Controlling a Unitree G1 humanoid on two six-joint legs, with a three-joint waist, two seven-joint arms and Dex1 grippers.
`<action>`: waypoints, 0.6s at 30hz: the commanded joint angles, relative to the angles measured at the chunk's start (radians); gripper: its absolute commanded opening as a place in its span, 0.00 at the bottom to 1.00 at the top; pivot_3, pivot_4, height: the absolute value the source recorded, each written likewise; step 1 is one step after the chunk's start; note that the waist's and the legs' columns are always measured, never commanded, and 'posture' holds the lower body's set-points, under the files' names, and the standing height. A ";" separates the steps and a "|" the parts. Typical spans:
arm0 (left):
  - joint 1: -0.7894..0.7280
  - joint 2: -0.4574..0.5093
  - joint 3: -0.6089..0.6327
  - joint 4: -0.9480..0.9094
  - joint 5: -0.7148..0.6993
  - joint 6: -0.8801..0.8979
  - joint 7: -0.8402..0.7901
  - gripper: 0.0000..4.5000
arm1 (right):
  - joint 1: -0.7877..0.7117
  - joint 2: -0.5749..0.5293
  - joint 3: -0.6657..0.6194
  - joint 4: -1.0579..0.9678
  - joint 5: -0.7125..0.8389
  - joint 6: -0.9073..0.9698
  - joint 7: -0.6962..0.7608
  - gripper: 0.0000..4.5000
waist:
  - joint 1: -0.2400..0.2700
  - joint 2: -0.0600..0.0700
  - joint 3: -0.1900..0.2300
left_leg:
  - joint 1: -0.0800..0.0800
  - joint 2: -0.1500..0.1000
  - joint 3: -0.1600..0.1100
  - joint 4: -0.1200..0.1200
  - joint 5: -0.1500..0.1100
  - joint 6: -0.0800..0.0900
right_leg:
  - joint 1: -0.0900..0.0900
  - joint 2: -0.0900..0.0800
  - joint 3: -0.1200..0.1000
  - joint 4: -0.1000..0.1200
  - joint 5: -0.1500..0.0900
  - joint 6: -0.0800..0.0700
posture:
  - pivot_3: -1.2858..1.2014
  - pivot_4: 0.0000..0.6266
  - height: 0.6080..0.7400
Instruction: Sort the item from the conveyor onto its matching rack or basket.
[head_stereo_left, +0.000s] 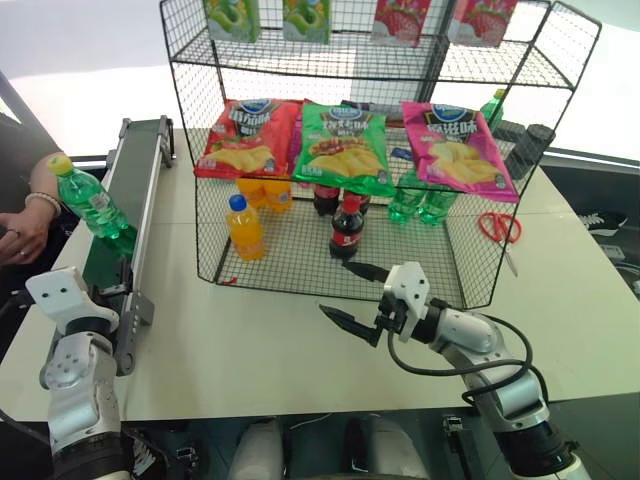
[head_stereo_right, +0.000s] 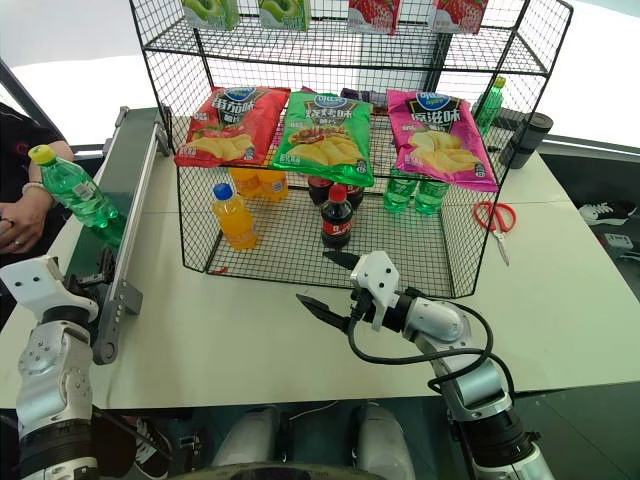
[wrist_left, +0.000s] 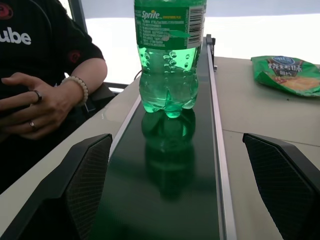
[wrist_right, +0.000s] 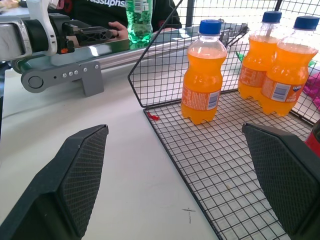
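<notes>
The item, a clear-green soda bottle with a yellow cap, stands upright on the conveyor's dark green belt at the table's left. My left gripper is open at the belt's near end, level with the bottle and a short way short of it. Open too, my right gripper hovers over the table just before the front edge of the black wire rack, with nothing between its fingers. It faces an orange bottle on the rack's floor.
Orange bottles, cola bottles and green bottles stand in the rack under hanging chip bags. A person's hand rests left of the conveyor. Red scissors and dark cups lie right of the rack.
</notes>
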 joint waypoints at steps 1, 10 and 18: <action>-0.010 0.006 0.013 -0.017 0.022 -0.041 0.031 1.00 | -0.002 0.007 0.003 -0.047 0.019 -0.005 0.005 0.99 | 0.000 0.000 0.000 | 0.000 0.000 0.000 0.000 0.000 0.000 | 0.000 0.000 0.000 0.000 0.000 0.000 | 0.52 0.24 0.96; -0.018 -0.005 0.020 -0.013 0.031 -0.050 0.093 1.00 | -0.006 0.011 0.012 -0.039 0.017 -0.007 0.006 0.99 | 0.000 0.000 0.000 | 0.000 0.000 0.000 0.000 0.000 0.000 | 0.000 0.000 0.000 0.000 0.000 0.000 | 0.52 0.24 0.96; -0.015 -0.005 0.015 -0.008 0.039 -0.059 0.108 1.00 | -0.004 0.013 0.016 -0.040 0.020 -0.003 0.005 0.99 | 0.000 0.000 0.000 | 0.000 0.000 0.000 0.000 0.000 0.000 | 0.000 0.000 0.000 0.000 0.000 0.000 | 0.52 0.24 0.96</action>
